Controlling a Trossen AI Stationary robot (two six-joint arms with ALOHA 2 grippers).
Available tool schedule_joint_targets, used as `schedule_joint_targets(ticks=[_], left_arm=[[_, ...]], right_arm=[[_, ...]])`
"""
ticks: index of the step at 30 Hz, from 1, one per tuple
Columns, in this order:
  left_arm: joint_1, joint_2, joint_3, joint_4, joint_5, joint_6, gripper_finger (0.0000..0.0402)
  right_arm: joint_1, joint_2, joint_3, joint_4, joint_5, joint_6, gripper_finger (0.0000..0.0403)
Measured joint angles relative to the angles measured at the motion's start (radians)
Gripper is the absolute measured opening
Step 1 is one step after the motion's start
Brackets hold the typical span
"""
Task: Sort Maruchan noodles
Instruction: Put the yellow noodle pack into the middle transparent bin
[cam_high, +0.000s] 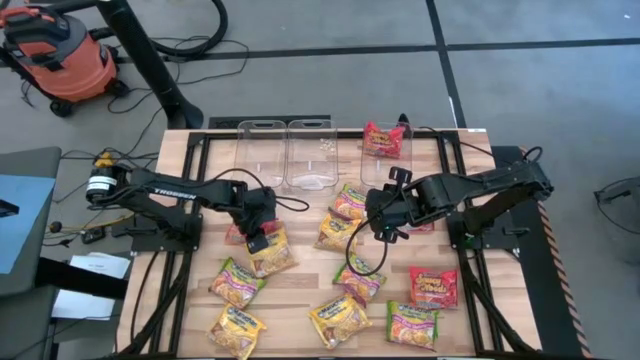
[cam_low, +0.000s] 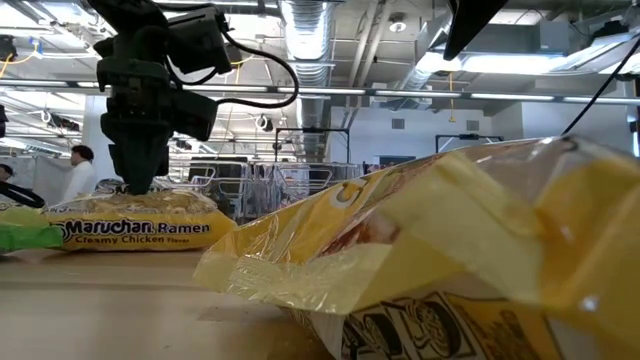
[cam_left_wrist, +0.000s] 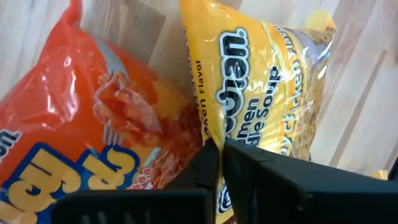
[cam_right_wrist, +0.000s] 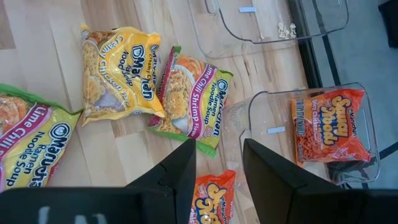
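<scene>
My left gripper (cam_high: 257, 240) (cam_left_wrist: 221, 155) (cam_low: 135, 185) is down at table height, shut at the edge of a yellow Maruchan noodles packet (cam_high: 272, 252) (cam_left_wrist: 261, 87) (cam_low: 140, 225). This packet lies flat beside a red-orange packet (cam_high: 236, 234) (cam_left_wrist: 93, 124). My right gripper (cam_high: 383, 232) (cam_right_wrist: 219, 168) hangs open above the table's middle, holding nothing. A green-and-pink packet (cam_right_wrist: 189, 93) and a red-orange one (cam_right_wrist: 211, 193) lie below it. Another red-orange packet (cam_high: 383, 140) (cam_right_wrist: 333, 124) lies in the right-hand clear bin. My left gripper pinches the yellow packet's side edge (cam_left_wrist: 208, 134), the one next to the red-orange packet, between its two fingers. The fingers come from above, slanting down. The packet lies flat on the table.
Three clear bins (cam_high: 262, 150) (cam_high: 310, 155) stand at the far edge. Several more packets lie scattered over the near half (cam_high: 235, 282) (cam_high: 340, 318) (cam_high: 432, 286). One yellow packet (cam_low: 450, 260) fills the low view's foreground. Black frame rails border the table.
</scene>
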Motion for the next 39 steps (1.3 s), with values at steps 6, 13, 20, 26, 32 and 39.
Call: schedule_joint_targets(ticks=[6,13,20,26,32,39], left_arm=[[0.0,0.0,-0.001,0.066,0.072,0.0,0.0],[-0.018,0.0,-0.001,0.092,0.132,-0.007,0.0],[-0.049,0.0,-0.001,0.098,0.141,-0.01,0.0],[-0.07,0.0,-0.001,0.159,0.168,-0.03,0.0],[-0.093,0.0,-0.001,0.169,0.174,-0.035,0.0],[-0.112,0.0,-0.001,0.2,0.175,-0.074,0.0]], right_arm=[[0.0,0.0,0.0,0.0,0.0,0.001,0.0156],[-0.013,0.0,0.0,0.092,-0.173,0.004,0.0156],[-0.016,0.0,0.0,0.324,-0.319,-0.074,0.0156],[-0.016,0.0,0.0,0.436,-0.396,-0.078,0.0156],[-0.015,0.002,-0.1,0.651,-0.497,-0.063,0.0156],[-0.016,0.0,-0.22,0.878,-0.498,-0.044,0.0156]])
